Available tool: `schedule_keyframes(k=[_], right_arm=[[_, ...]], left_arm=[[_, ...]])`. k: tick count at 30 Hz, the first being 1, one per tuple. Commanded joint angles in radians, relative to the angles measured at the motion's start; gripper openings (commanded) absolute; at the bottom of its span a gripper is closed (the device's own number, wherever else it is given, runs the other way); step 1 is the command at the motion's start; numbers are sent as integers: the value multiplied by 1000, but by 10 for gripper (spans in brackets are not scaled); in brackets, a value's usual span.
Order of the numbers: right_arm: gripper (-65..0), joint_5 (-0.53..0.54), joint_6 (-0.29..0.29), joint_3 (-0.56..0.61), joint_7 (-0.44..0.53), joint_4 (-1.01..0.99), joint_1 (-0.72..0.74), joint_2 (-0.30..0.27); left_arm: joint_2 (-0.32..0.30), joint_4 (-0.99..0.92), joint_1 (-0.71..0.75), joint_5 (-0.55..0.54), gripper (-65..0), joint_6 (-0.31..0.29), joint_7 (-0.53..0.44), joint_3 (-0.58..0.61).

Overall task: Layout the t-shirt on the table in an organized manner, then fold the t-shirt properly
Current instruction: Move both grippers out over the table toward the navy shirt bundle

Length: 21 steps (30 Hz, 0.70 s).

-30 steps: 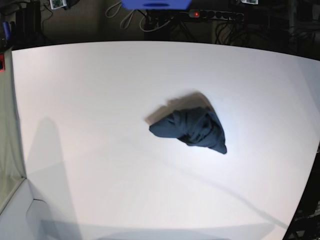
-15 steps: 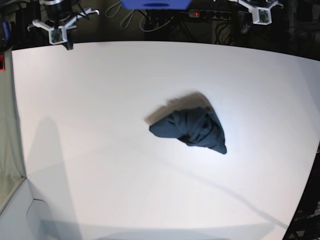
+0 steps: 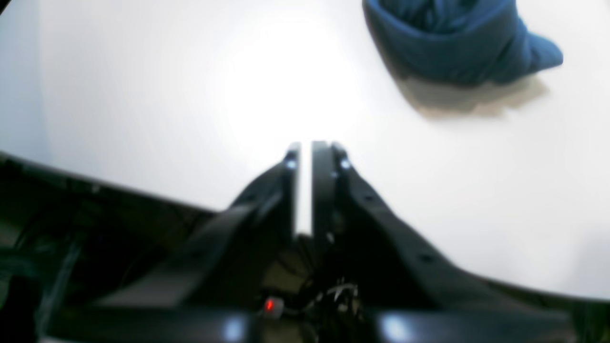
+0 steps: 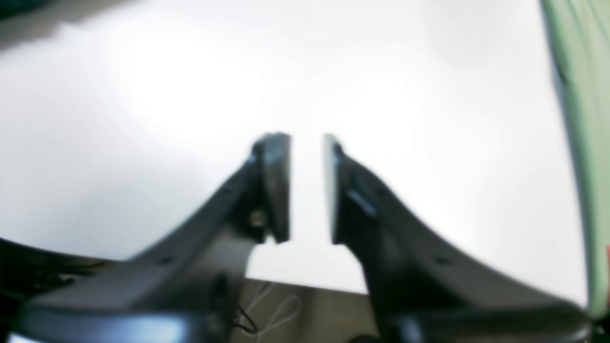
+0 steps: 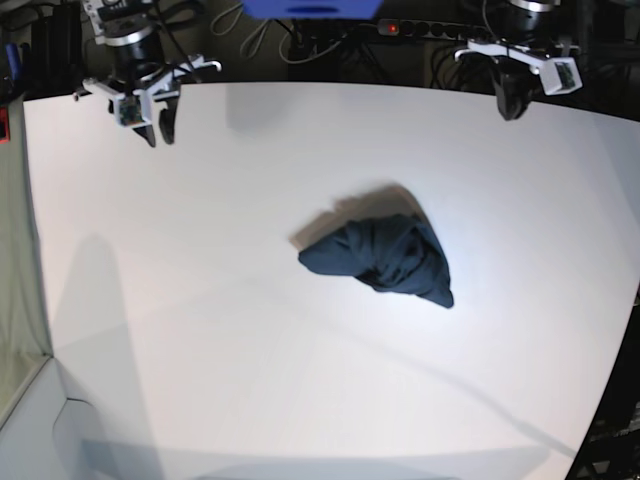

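Observation:
The t-shirt (image 5: 380, 260) is a crumpled dark navy heap near the middle of the white table (image 5: 200, 320). In the left wrist view the t-shirt (image 3: 452, 43) lies at the top right, well ahead of the gripper. My left gripper (image 5: 510, 102) hangs over the table's far right edge, its jaws together with only a thin slit, holding nothing (image 3: 305, 152). My right gripper (image 5: 159, 128) is over the far left corner, slightly open and empty (image 4: 307, 152). Both are far from the shirt.
A grey-green panel (image 5: 15, 280) runs along the table's left side and shows in the right wrist view (image 4: 581, 119). Cables and a power strip (image 5: 430, 30) lie behind the far edge, beside a blue object (image 5: 310, 8).
Both arms have come down into the base view from behind the far edge and now reach over the table's far corners. The t-shirt has not moved.

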<state>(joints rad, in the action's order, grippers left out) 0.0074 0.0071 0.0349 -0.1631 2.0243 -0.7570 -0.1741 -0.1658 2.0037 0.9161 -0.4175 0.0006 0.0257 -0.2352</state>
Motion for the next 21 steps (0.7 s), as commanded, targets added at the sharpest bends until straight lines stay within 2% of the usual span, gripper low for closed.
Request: schedule_keyframes(k=[1, 4, 7, 11, 13, 17, 21], right_arm=[[-440, -1, 0, 9, 24, 20, 0, -3], [-376, -1, 0, 36, 3, 20, 23, -3], [-347, -1, 0, 63, -56, 20, 61, -5], [-343, -1, 0, 75, -137, 20, 106, -3], [-343, -1, 0, 89, -154, 20, 120, -3], [-343, -1, 0, 93, -163, 19, 138, -3], [-343, -1, 0, 93, -163, 17, 139, -3]], left_arm=[[-5, 18, -4, -2, -476, 0, -23, -5], [-30, 16, -52, -2, -310, -1, -23, 3], [-53, 9, -108, -2, -223, 0, -23, 4], [-54, 2, -213, -2, -224, 3, -8, 4], [-51, -10, -272, -2, -224, 0, 61, 4], [-39, -40, -424, -8, -224, -3, 267, 12], [-22, -102, -538, -1, -224, -4, 372, 29]])
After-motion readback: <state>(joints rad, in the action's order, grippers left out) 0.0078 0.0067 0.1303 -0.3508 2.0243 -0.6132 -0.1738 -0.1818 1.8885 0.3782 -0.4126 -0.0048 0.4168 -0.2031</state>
